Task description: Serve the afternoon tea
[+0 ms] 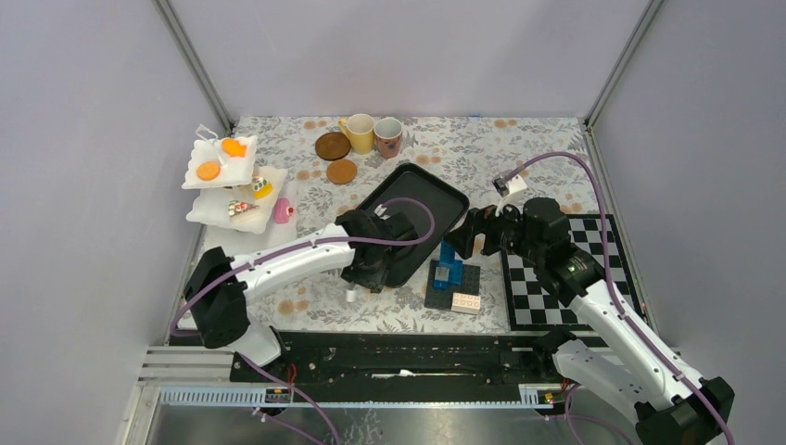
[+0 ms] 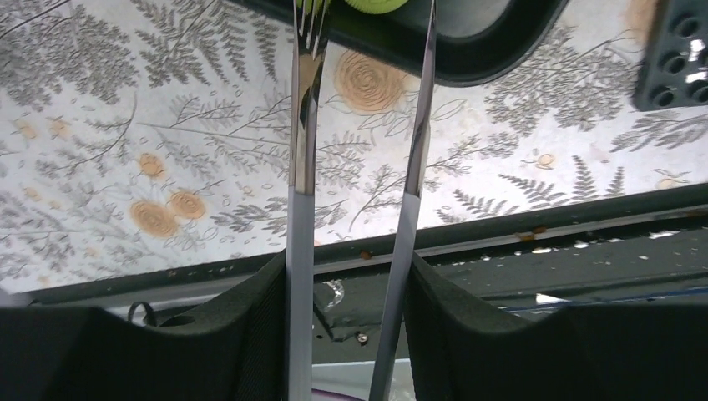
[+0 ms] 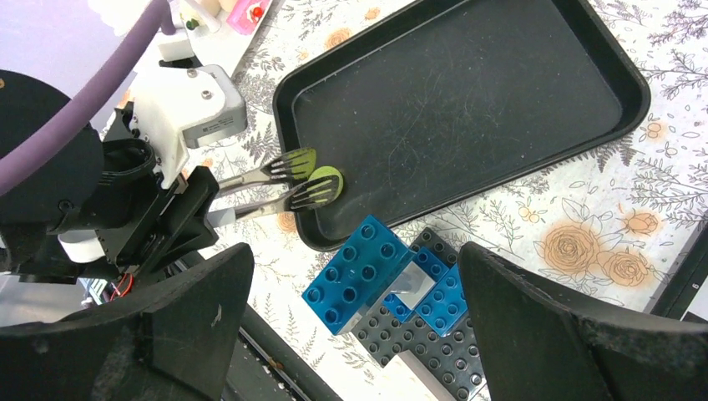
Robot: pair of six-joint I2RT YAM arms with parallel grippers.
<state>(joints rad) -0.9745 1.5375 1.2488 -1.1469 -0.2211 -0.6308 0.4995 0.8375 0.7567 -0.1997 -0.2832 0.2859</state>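
Grips the metal tongs (image 2: 299, 192) in the left hand (image 2: 346, 292), pads (image 2: 250, 326) squeezed onto both tong arms, i.e. clamped on the tool. Points the tong tips at the corner of the black tray (image 3: 467, 100) nearest the left arm, w/ the green cookie (image 3: 327, 180) right b/w the tips, just inside the rim. Can't tell whether pinched and lifted or lying on the tray floor. Shows, in left wrist view, only a sliver of that cookie at the top edge, beyond the tray rim.

Holds the right hand (image 3: 355, 255) above the brick stack (image 3: 367, 271), fingers (image 3: 534, 334) spread wide apart, nothing b/w them. Stack: blue bricks on a black base plate, standing on the bench (image 1: 482, 153) just beside the tray's near edge, w/ a checkerboard (image 1: 593, 250) on its right. Floral cloth over the whole bench top.

Elsewhere, well apart from both hands: at the far edge, yellow mug (image 1: 360, 133) and pink patterned mug (image 1: 387, 136) upright, side by side, approx touching. Just left of the mugs and toward the tray, two brown coasters (image 1: 332, 146), flat on the cloth. At far left, a white tiered stand (image 1: 218, 171) w/ orange cookies (image 1: 209, 171) on the upper tier and small cakes (image 1: 250, 199) on the lower one. Also a pink cake (image 1: 284, 210) at the lower tier's right edge; exact footing unclear.
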